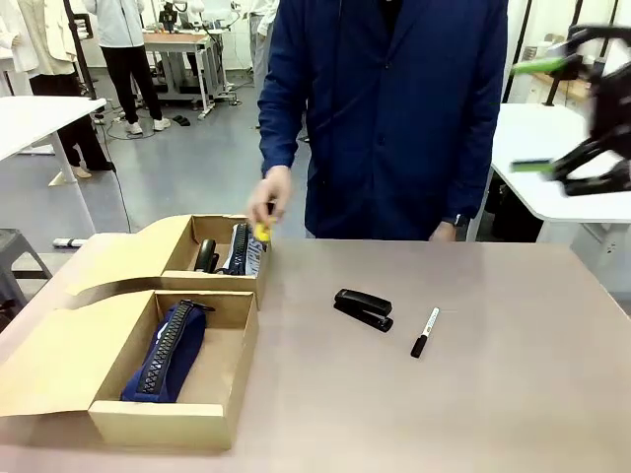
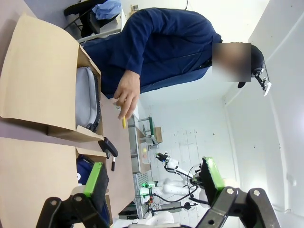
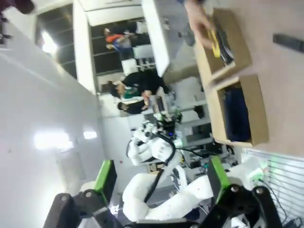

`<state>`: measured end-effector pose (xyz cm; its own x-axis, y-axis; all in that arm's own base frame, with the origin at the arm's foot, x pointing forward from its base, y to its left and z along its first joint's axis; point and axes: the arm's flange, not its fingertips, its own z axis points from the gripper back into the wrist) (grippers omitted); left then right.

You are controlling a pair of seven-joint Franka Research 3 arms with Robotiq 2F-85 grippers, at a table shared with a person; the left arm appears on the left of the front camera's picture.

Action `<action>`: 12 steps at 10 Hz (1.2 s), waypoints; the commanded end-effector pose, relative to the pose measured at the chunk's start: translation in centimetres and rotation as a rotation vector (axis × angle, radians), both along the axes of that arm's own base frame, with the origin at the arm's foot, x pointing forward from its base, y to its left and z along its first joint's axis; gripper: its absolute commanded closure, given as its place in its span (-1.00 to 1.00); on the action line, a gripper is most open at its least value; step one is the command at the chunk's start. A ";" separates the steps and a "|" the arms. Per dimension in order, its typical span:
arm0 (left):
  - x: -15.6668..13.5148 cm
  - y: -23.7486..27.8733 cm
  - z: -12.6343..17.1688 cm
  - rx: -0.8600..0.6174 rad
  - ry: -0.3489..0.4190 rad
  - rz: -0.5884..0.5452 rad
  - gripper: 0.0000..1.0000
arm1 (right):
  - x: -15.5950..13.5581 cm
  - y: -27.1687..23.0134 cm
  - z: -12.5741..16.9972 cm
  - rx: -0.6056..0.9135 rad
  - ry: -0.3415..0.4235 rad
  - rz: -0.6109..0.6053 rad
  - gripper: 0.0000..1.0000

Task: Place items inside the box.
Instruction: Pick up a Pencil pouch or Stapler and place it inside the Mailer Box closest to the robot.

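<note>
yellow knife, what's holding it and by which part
The person's hand holds the yellow knife by its upper part; the lower tip pokes out below.

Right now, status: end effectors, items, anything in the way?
Left end effector and right end effector open, empty. Pencil case in near box; stapler, marker on table. Person's hand with yellow knife at far box.

Nothing legible anywhere right now. There are pale marks on the far pencil case [image 1: 246, 252], possibly lettering, but they're far too small and blurred to read. No other print, label or number comes through.
</note>
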<state>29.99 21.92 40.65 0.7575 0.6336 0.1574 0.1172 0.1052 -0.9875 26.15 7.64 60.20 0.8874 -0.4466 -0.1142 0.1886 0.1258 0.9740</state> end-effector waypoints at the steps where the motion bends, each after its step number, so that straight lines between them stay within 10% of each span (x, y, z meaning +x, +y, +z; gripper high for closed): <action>1: -0.1 -0.1 0.1 0.004 -0.024 -0.005 -1.00 | -4.7 -8.6 -7.2 0.134 -0.068 -0.013 -1.00; 7: -0.1 -0.1 0.1 0.004 -0.024 -0.005 -1.00 | -9.5 -12.1 -26.8 0.193 0.146 -0.122 -1.00; 10: -0.1 -0.1 0.1 0.004 -0.024 -0.005 -1.00 | -7.4 -6.9 -27.1 -0.028 0.300 -0.055 -1.00; 11: -0.1 -0.1 0.1 0.004 -0.024 -0.005 -1.00 | -0.1 -25.4 -21.2 0.176 0.204 -0.079 -1.00; 12: -0.1 -0.1 0.1 0.004 -0.024 -0.005 -1.00 | -0.1 -25.4 -21.2 0.176 0.204 -0.079 -1.00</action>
<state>29.99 21.95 40.61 0.7573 0.6339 0.1569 0.1165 0.1053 -0.9876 27.10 -16.91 37.42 0.8021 -0.4628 -0.3774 0.4280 0.0048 0.9038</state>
